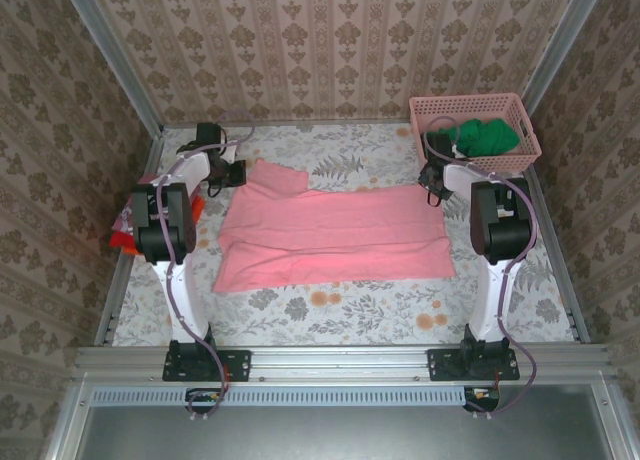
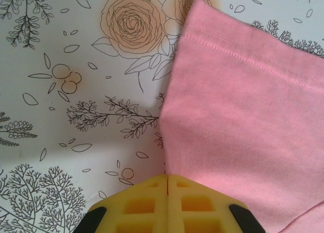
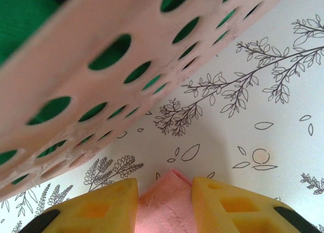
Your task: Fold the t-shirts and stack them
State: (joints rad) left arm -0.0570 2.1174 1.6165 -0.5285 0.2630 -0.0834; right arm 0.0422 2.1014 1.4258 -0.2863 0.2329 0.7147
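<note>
A salmon-pink t-shirt [image 1: 335, 240] lies flat across the middle of the table, folded lengthwise, with one sleeve [image 1: 277, 176] sticking out at the far left. My left gripper [image 1: 232, 172] sits at that sleeve's edge. In the left wrist view its yellow fingers are pressed together [image 2: 167, 180] exactly where the pink fabric's [image 2: 238, 121] edge meets them. My right gripper [image 1: 432, 185] is at the shirt's far right corner. It stands open [image 3: 164, 185], with the stitched hem corner [image 3: 167, 207] lying between its fingers. A flat stack of folded shirts, red-pink on orange, lies at the left table edge, partly hidden by the left arm.
A pink lattice basket [image 1: 520, 115] holding a green cloth [image 1: 485, 135] stands at the far right corner, close above the right gripper; its wall [image 3: 101, 66] looms just beyond the fingers. Patterned walls close in the table on three sides. Bare floral tabletop [image 1: 340, 310] lies in front of the shirt.
</note>
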